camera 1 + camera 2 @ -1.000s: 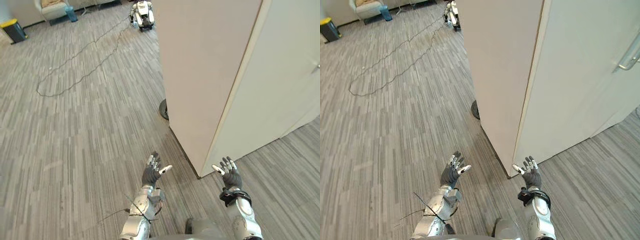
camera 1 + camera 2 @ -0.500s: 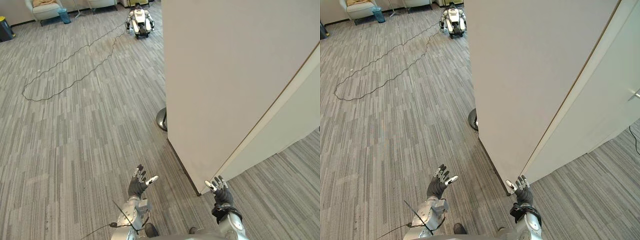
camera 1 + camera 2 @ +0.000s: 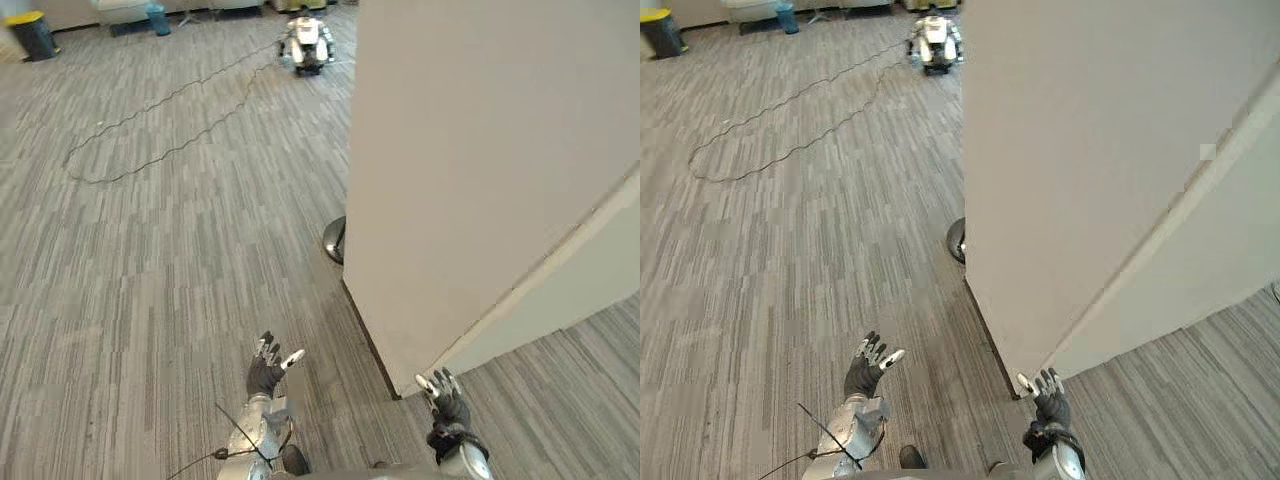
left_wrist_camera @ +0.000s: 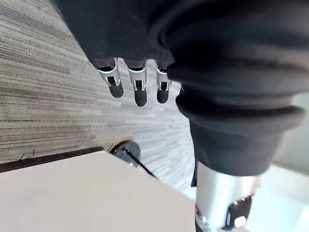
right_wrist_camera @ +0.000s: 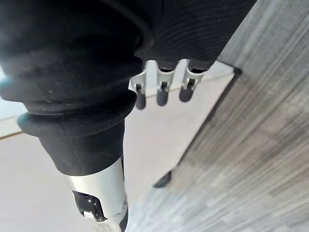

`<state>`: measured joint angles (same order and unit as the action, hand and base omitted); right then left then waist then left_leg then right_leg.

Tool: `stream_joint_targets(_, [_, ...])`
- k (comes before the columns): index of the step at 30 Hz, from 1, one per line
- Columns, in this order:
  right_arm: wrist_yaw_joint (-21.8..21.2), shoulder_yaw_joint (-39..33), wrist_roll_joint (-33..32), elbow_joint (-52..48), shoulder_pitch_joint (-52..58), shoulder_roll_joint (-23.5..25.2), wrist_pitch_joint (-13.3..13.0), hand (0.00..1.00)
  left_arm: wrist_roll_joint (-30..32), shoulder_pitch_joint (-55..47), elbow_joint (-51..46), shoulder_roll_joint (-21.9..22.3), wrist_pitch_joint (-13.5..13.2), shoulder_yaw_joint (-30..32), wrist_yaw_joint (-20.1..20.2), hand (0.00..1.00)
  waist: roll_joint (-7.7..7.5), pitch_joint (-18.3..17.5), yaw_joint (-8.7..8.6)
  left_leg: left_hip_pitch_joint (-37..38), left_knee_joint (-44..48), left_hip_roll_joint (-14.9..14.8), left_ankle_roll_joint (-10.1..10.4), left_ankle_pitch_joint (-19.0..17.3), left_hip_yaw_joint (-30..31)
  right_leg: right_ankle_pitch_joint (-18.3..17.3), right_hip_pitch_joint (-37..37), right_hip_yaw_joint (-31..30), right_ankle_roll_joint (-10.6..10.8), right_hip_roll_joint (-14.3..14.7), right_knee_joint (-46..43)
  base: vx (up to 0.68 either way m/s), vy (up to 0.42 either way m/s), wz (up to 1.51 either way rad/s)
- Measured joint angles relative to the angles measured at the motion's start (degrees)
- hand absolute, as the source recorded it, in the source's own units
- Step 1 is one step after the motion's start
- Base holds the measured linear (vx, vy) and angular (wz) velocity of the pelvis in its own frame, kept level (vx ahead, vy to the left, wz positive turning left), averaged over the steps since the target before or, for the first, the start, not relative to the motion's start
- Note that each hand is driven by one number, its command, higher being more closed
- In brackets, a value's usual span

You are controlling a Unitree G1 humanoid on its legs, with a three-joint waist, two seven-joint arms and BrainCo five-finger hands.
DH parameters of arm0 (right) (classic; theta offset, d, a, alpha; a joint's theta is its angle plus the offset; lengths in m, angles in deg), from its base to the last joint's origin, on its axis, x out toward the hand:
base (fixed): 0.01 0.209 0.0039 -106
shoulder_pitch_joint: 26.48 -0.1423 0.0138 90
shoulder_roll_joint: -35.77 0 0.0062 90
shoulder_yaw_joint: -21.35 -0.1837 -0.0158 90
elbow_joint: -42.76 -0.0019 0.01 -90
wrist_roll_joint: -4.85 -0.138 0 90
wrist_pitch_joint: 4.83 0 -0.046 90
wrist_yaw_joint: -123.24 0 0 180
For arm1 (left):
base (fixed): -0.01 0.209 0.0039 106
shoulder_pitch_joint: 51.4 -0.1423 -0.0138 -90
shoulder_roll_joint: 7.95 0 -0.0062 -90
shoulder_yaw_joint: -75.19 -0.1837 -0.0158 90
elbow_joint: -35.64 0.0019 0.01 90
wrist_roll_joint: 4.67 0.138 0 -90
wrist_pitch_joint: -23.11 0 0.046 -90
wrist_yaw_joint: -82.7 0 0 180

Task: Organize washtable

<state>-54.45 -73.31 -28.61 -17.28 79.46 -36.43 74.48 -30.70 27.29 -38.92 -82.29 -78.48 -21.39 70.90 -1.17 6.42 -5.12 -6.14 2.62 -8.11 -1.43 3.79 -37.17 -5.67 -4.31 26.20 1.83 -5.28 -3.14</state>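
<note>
While the left hand (image 3: 268,372) and the right hand (image 3: 447,400) hang spread and empty over the carpet (image 3: 150,260), the right just by the corner of the wall (image 3: 470,180), I cannot tell where the washtable stands, so its things' weight and grip spots are beyond judging.

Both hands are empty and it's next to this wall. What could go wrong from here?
1. The right robot hand, fingers straight and holding nothing, is close to the bottom corner of the pale wall panel. A step forward might knock it against that edge.
2. A dark round base sits on the carpet at the panel's foot, so walking along the wall risks a trip.
The left robot hand is open over bare carpet and looks less exposed.
</note>
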Motion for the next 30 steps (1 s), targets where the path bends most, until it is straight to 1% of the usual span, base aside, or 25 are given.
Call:
stream_joint_targets(1, [0.2,0.3,-0.3,-0.1,-1.0,-0.4,0.0,0.0,-1.0,-0.3,-1.5,0.2,-0.2,2.3,-1.0,0.0,-0.36,1.2,0.74,-1.2,3.0,-0.9,-1.0,-1.5,-0.7,-0.1,-0.5,1.9,0.1,-0.2,-0.2,-0.03,0.05,0.71])
stream_joint_targets(2, [0.3,0.3,-0.3,-0.6,-1.6,-0.5,0.0,0.0,-1.5,-0.6,-1.6,0.2,-0.2,3.1,-1.1,0.0,-0.55,1.3,1.41,-1.6,4.1,-1.0,-1.1,-2.2,-0.6,-0.2,-0.5,2.4,0.4,-0.5,-0.2,-0.03,0.064,0.32])
stream_joint_targets(3, [0.2,0.3,-0.2,-2.7,-2.5,-0.7,0.0,0.0,-2.4,-1.3,-1.5,0.3,-0.2,5.1,-1.5,0.0,-0.42,1.4,1.87,-2.6,5.8,-1.0,-0.9,-4.2,-0.1,-0.5,-0.7,3.3,1.0,-1.0,-0.2,0.01,0.078,0.23])
stream_joint_targets(5, [0.3,0.2,-0.1,-4.6,-3.9,-0.7,-0.1,0.0,-2.5,-3.0,-1.5,0.1,-0.1,6.2,-2.1,0.0,0.08,2.1,2.01,-3.1,8.7,-1.0,-1.2,-7.4,-0.3,-0.9,-1.9,4.9,2.4,-1.9,-0.2,0.04,0.111,0.36])
stream_joint_targets(7, [0.6,0.3,-0.3,-4.5,-4.9,-0.7,0.0,0.0,-2.4,-4.4,-1.4,0.2,0.1,6.4,-2.1,0.0,0.72,2.3,2.35,-3.1,13.3,-1.9,-1.9,-11.1,-2.5,-2.0,-3.9,7.7,4.1,-3.3,-0.7,0.08,0.149,0.59])
stream_joint_targets(8, [0.7,0.3,-0.3,-4.4,-5.1,-0.6,0.0,0.0,-2.4,-4.6,-1.4,0.4,0.1,6.5,-2.1,0.0,0.8,2.4,2.54,-3.1,14.3,-1.9,-2.0,-11.8,-2.7,-2.6,-4.0,8.3,4.3,-3.8,-1.0,0.07,0.184,0.5])
stream_joint_targets(9, [1.0,0.6,-0.3,-4.3,-5.6,-0.3,0.0,0.0,-2.4,-5.0,-1.4,0.7,0.2,6.9,-2.1,0.0,0.53,2.6,2.87,-2.9,16.2,-1.9,-2.1,-13.7,-3.9,-4.1,-4.1,9.4,4.9,-5.5,-2.9,0.11,0.215,0.42])
stream_joint_targets(10, [1.1,0.6,-0.3,-4.3,-5.9,0.1,0.0,0.0,-2.4,-5.3,-1.4,0.8,0.4,6.9,-2.2,0.0,0.04,2.8,2.78,-2.1,18.0,-1.7,-2.5,-15.7,-5.7,-6.2,-4.0,10.8,5.4,-8.1,-6.8,0.15,0.225,0.44])
stream_joint_targets(11, [1.2,0.6,-0.2,-4.3,-6.0,0.2,0.0,0.0,-2.4,-5.3,-1.4,0.8,0.6,6.8,-2.2,0.0,-0.04,2.9,2.72,-1.6,18.2,-0.9,-2.4,-16.6,-5.7,-7.4,-4.2,11.7,5.1,-9.6,-9.3,0.23,0.228,0.5])
stream_joint_targets(12, [1.3,0.6,-0.1,-4.2,-6.0,-0.2,0.3,0.0,-2.4,-5.2,-1.4,1.3,1.0,6.8,-2.2,0.0,0.03,3.0,2.29,-1.0,17.6,0.7,-2.8,-17.6,-4.4,-7.5,-2.9,12.6,4.4,-12.7,-17.6,0.23,0.321,0.56])
stream_joint_targets(13, [1.3,0.6,0.1,-4.2,-6.0,0.0,0.5,0.0,-2.4,-5.2,-1.6,1.3,1.2,6.0,-2.2,0.0,0.43,2.9,2.14,-0.3,16.0,2.2,-3.0,-17.7,-2.7,-5.3,-0.3,12.4,0.5,-16.0,-26.6,0.18,0.274,0.6])
stream_joint_targets(14, [1.3,0.5,0.2,-4.2,-5.9,0.1,0.5,0.0,-2.4,-5.1,-2.0,1.1,1.3,5.6,-2.2,0.0,0.66,3.0,1.86,0.9,14.9,3.1,-3.1,-17.7,-1.5,-3.6,1.2,11.0,-2.8,-17.1,-31.0,0.2,0.296,0.86])
stream_joint_targets(15, [1.3,0.1,0.3,-4.2,-5.2,0.3,0.5,0.0,-2.3,-5.1,-3.3,0.8,1.3,4.2,-2.2,0.0,0.78,3.2,0.58,2.4,13.0,4.4,-3.6,-17.4,1.7,-2.8,5.3,3.8,-4.2,-16.9,-39.1,0.19,0.151,0.9])
stream_joint_targets(16, [1.3,0.0,0.3,-4.2,-4.7,0.5,0.6,0.0,-2.3,-4.8,-3.7,0.6,1.3,3.5,-2.1,0.0,1.12,3.5,-0.28,3.1,12.0,5.0,-3.8,-17.2,3.3,-4.6,7.2,-0.5,-1.6,-15.1,-41.2,0.41,0.233,1.28])
stream_joint_targets(17, [1.4,-0.1,0.3,-4.2,-3.7,1.1,0.5,0.0,-2.3,-3.8,-3.7,-0.5,1.3,1.7,-2.1,0.0,0.9,3.6,-0.88,5.4,9.3,6.4,-4.1,-16.5,6.2,-7.7,10.2,-6.5,0.9,-10.7,-42.9,0.44,0.16,1.29])
stream_joint_targets(18, [1.6,-0.1,0.2,-4.1,-2.6,1.2,0.5,0.0,-2.4,-2.6,-3.7,-0.9,1.3,-0.2,-2.1,0.0,0.87,3.7,-1.12,8.0,6.8,7.7,-4.0,-15.8,8.4,-10.0,13.4,-9.0,0.5,-7.5,-42.3,0.45,0.138,1.26])
stream_joint_targets(20, [1.8,-0.5,0.0,-4.1,-2.0,1.2,0.5,0.0,-2.4,-0.9,-3.5,-0.9,1.2,-2.9,-1.8,0.0,1.45,4.1,-2.3,11.1,4.1,9.4,-3.8,-15.7,12.0,-11.1,18.8,-8.5,0.1,-5.2,-38.6,0.39,0.076,1.1])
stream_joint_targets(21, [1.8,-1.1,0.0,-4.0,-1.9,1.2,0.5,0.0,-2.4,0.2,-2.9,-0.7,1.2,-4.0,-1.4,0.0,2.03,4.4,-2.65,12.8,2.8,10.0,-3.7,-15.7,13.5,-10.5,21.6,-8.0,-0.3,-4.3,-34.9,0.5,0.064,1.12])
stream_joint_targets(23, [1.9,-2.0,-0.2,-4.0,-2.3,1.1,0.5,0.0,-2.5,2.3,-1.0,-0.3,1.2,-5.4,-0.5,0.0,3.04,5.0,-3.63,16.5,0.2,10.4,-3.3,-15.9,16.1,-4.5,24.9,-6.5,0.2,-2.5,-20.9,0.45,0.031,0.9])
stream_joint_targets(24, [2.0,-2.4,-0.5,-4.0,-2.0,1.3,0.5,0.0,-2.5,3.6,0.2,-0.6,1.2,-6.5,-0.2,0.0,2.66,5.2,-3.95,19.4,-1.6,11.7,-2.1,-16.4,17.1,1.0,27.1,-5.6,0.8,-3.4,-11.1,0.49,-0.005,0.75])
stream_joint_targets(25, [2.1,-2.4,-0.9,-3.8,-1.9,1.3,0.6,0.0,-2.5,4.1,1.1,-0.8,1.2,-6.8,0.4,0.0,2.04,5.6,-3.88,21.8,-2.5,12.6,-1.0,-17.0,17.5,2.7,28.8,-4.4,0.2,-4.2,-9.3,0.5,-0.026,0.72])
stream_joint_targets(27, [2.5,-2.4,-0.9,-4.0,-1.5,1.4,0.9,0.0,-2.4,3.5,2.2,-1.0,1.3,-7.2,0.6,0.0,1.1,5.5,-4.34,25.7,-2.8,12.8,2.4,-19.3,17.6,3.9,29.7,-1.9,-1.4,-5.9,-8.1,0.53,-0.1,0.59])
stream_joint_targets(28, [2.5,-2.4,-0.9,-5.0,0.0,1.6,0.9,0.0,-2.4,2.6,2.4,-1.3,1.2,-8.0,0.7,0.0,0.32,3.9,-5.23,27.4,-2.5,12.5,4.5,-21.5,17.8,4.2,29.6,-2.1,-3.0,-5.9,-8.3,0.59,-0.161,0.61])
stream_joint_targets(29, [2.6,-2.4,-0.8,-5.3,0.7,1.1,0.9,0.0,-2.4,2.4,2.8,-1.1,1.3,-8.7,0.7,0.0,1.34,3.6,-5.16,28.3,-2.4,11.3,5.5,-22.6,18.0,8.3,29.9,-2.8,-6.9,-4.6,-9.2,0.69,-0.216,0.3])
stream_joint_targets(30, [2.6,-2.4,-0.8,-5.4,0.4,1.0,1.1,0.0,-2.4,1.9,3.8,-1.1,1.4,-9.7,1.1,0.0,2.19,3.2,-4.82,27.1,4.0,8.6,6.9,-23.2,16.8,11.3,29.5,-3.0,-8.2,-3.1,-10.9,0.72,-0.301,-0.26])
